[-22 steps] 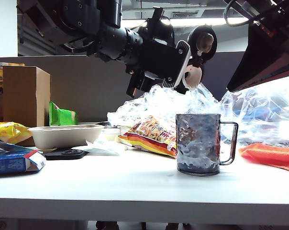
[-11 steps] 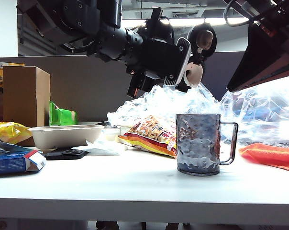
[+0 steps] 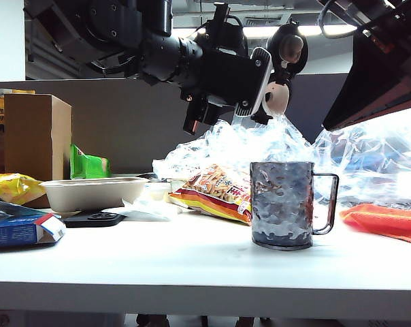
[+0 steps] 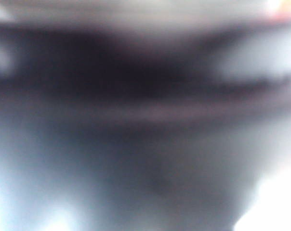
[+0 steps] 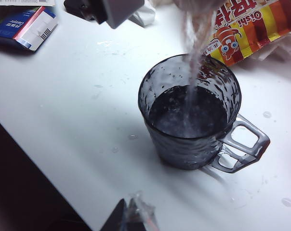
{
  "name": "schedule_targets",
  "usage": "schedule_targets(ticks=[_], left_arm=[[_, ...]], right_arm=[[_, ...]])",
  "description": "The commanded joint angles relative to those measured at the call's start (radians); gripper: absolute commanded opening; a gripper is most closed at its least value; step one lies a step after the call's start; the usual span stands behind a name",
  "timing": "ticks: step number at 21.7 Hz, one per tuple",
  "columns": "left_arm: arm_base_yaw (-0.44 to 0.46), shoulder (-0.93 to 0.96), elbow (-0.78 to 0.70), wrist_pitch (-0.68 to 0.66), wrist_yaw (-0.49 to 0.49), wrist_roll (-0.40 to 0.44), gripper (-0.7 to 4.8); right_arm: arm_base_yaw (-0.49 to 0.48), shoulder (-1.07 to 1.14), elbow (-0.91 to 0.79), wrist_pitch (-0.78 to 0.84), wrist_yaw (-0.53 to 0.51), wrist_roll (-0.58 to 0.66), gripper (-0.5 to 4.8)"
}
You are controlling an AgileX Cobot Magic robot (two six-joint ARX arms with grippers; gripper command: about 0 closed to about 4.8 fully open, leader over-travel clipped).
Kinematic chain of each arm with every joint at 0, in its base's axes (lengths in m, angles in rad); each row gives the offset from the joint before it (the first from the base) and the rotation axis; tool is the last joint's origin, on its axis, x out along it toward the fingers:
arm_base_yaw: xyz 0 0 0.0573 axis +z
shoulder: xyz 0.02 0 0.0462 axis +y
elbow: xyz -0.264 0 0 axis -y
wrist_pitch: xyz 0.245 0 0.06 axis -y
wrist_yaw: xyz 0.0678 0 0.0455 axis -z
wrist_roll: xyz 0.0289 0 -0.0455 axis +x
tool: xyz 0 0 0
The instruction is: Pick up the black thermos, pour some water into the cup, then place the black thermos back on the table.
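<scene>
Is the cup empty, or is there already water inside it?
Partly filled: the cup shows dark water inside, and a stream falls into it from above.

A: Left wrist view is all blur, dark band over grey; nothing there can be named.
B: Right gripper (image 5: 128,216)?
A: Cut off by the frame's edge, only the fingertips show.
B: Blue box (image 3: 18,228)?
A: Cropped at the exterior view's left side.

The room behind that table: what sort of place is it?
Probably an office or lab bench: a grey partition, ceiling strip lights, and a white table cluttered with snack bags and a cardboard box.
</scene>
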State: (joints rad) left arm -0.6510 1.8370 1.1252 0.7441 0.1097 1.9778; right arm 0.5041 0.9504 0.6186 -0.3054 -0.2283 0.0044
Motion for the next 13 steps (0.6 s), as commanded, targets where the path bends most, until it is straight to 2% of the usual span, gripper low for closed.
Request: schedule_targets(ticks=[1, 4, 7, 9, 12, 13], left_arm=[[-0.002, -0.014, 0.011, 0.05, 0.0, -0.043, -0.06], [-0.003, -0.014, 0.011, 0.035, -0.074, -0.259, -0.06], [-0.003, -0.014, 0.011, 0.015, -0.15, -0.438, -0.06], [-0.003, -0.014, 0.008, 0.008, -0.163, -0.571, -0.06], [-0.003, -0.014, 0.008, -0.053, -0.163, -0.921, -0.06], [-0.003, -0.014, 0.008, -0.087, -0.185, -1.071, -0.05]], right_arm=[[0.0, -0.003, 0.005, 0.011, -0.003, -0.006, -0.05], [0.0, -0.003, 0.005, 0.021, -0.003, -0.006, -0.05], [0.0, -0.003, 0.005, 0.022, -0.003, -0.005, -0.05], [0.0, -0.003, 0.005, 0.025, -0.003, -0.005, -0.05], [0.0, -0.008, 0.005, 0.056, -0.011, -0.005, -0.05], [0.0, -0.015, 0.005, 0.081, -0.014, -0.005, -0.05]])
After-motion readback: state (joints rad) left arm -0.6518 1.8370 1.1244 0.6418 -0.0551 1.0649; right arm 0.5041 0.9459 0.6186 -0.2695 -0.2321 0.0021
